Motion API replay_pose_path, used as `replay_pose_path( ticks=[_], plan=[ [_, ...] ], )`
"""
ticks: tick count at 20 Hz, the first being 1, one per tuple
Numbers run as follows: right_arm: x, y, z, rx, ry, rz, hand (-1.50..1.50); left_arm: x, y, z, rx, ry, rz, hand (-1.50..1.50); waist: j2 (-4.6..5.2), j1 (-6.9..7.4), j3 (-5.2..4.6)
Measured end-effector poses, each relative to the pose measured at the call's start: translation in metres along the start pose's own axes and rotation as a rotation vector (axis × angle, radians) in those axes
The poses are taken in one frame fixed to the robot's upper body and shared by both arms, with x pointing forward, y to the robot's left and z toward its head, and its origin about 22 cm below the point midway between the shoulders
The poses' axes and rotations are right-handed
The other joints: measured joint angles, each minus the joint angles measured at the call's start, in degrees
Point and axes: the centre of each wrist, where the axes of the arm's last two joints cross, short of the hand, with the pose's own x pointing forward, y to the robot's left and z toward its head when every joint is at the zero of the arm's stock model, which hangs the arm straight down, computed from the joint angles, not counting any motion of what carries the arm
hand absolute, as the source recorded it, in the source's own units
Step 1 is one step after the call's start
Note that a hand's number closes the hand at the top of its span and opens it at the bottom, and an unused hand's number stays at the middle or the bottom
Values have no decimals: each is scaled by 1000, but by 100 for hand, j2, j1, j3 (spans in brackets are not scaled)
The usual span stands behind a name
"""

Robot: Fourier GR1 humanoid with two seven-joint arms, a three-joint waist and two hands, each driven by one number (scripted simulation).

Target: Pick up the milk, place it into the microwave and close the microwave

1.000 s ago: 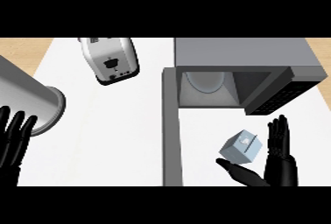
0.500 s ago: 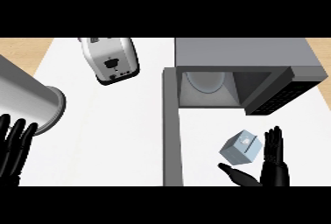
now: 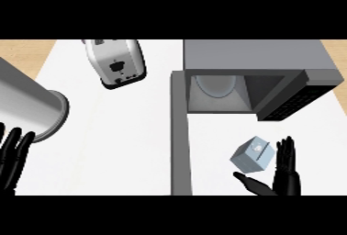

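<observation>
The left hand rests open at the counter's left edge beside a steel canister, a toaster beyond. The microwave stands with its door swung open. The milk carton sits on the counter in front, unlifted, between the straight fingers and thumb of the open right hand; grasping, placing and closing remain.

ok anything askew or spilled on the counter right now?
Nothing spilled or damaged. The milk carton stands on the counter in front of the open microwave, turned at an angle to it. The right hand is open beside it, not gripping. The toaster also sits slanted. The left hand rests open at the left edge.
</observation>
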Motion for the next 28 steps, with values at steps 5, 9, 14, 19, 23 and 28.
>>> replay_pose_path(
  ticks=[5, 9, 14, 19, 23, 28],
  plan=[
    [-24, -6, -4, 17, 15, 7, -150, -9, 2, 3, 1, 4, 2, -150, 2, 8, 1],
    [-38, -7, -5, 81, -6, 32, 150, -1, 0, 6, 1, -2, 11, -150, 3, 32, 1],
    [-39, 3, -11, 128, -74, 68, 150, 2, 3, 6, 1, 0, 5, -150, -4, 18, -7],
    [-35, 16, -6, 223, -116, -44, 150, -1, -4, 10, 3, 1, 6, -150, -9, 9, -3],
    [-25, 36, -4, 275, -151, -94, 150, -6, 4, 13, 7, 5, 7, -150, -10, 6, -4],
    [-17, 17, -1, 373, -166, -126, 150, -9, 5, 9, 16, 9, 14, -150, -7, -12, -5]
  ],
)
